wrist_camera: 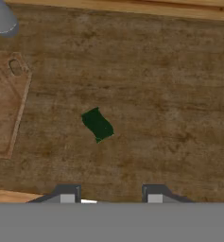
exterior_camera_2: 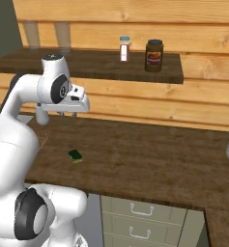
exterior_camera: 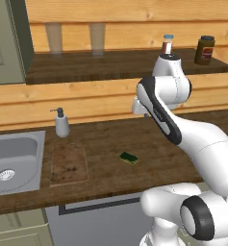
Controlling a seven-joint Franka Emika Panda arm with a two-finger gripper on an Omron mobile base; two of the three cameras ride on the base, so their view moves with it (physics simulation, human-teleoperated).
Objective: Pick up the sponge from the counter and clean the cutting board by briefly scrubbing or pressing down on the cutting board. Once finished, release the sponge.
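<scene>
While tool (wrist_camera: 111, 196) hovers spread, sponge (wrist_camera: 97, 124) beside cutting board (wrist_camera: 7, 108)

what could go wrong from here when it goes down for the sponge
1. The sponge lies skewed to the open claw, so the fingers may close on its corners and let it slip.
2. It is thin and flat on the counter; the fingertips could strike the wood.
3. The soap dispenser stands just behind the cutting board and may get knocked while scrubbing.
</scene>
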